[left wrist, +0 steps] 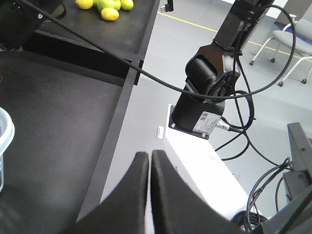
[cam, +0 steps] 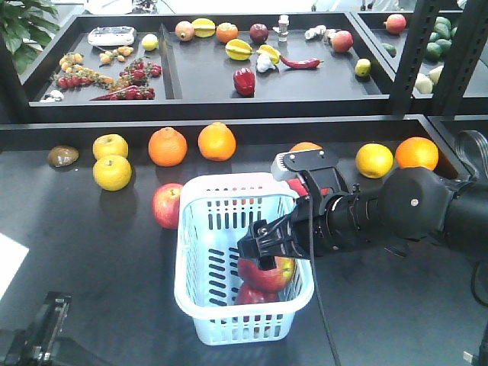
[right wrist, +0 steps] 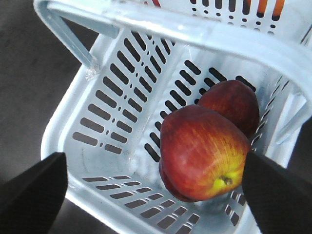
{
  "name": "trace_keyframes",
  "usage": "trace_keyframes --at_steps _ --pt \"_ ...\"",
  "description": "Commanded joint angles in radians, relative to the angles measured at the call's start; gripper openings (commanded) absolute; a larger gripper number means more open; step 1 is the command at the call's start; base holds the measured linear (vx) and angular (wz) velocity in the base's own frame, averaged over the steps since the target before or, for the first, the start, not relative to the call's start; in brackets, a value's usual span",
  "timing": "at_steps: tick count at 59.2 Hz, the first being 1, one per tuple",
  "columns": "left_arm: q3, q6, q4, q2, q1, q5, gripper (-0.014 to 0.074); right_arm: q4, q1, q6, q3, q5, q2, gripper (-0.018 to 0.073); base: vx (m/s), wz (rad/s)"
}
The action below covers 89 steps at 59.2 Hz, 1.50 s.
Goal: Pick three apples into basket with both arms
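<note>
While the basket (cam: 200, 301) sits mid-bench (cam: 91, 252) with three apples (right wrist: 204, 153) inside, the right gripper (cam: 263, 245) hangs over them, jaws spread wide and empty: a drop looks just finished. Another apple (cam: 167, 205) lies touching the basket's left side; the left gripper (left wrist: 148, 168), pressed together, has no need to reach it.

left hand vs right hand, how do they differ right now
The left hand is shut, its tips pressed together; the right hand is spread wide open. The left hand sits beyond the table edge, above the floor, holding nothing; the right hand hangs inside the basket, above three apples, gripping none. Both are black and pointed.
</note>
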Motion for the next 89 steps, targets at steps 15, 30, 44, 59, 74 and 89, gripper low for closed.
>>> trace_keyframes --at_steps 15,30,44,59,74,89 --pt "-0.024 -0.002 0.017 -0.006 0.0 -0.154 -0.0006 -0.088 -0.004 -0.016 -0.028 0.09 -0.185 0.0191 0.0 0.0" --pt "-0.024 -0.002 0.017 -0.006 0.0 -0.154 -0.0006 -0.241 -0.004 0.011 0.059 0.232 -0.4 -0.0008 0.0 0.0" --pt "-0.024 -0.002 0.017 -0.006 0.0 -0.154 -0.0006 -0.265 -0.004 0.051 0.406 0.064 -0.701 -0.0006 0.0 0.0" --pt "-0.024 -0.002 0.017 -0.006 0.0 -0.154 -0.0006 -0.287 -0.004 0.045 0.612 0.014 -0.941 -0.0005 0.0 0.0" --pt "-0.024 -0.002 0.017 -0.006 0.0 -0.154 -0.0006 -0.293 -0.004 0.122 0.612 0.009 -1.011 -0.0005 0.0 0.0" --pt "-0.024 -0.002 0.017 -0.006 0.0 -0.154 -0.0006 -0.293 -0.004 0.18 0.612 0.025 -1.011 -0.0005 0.0 0.0"
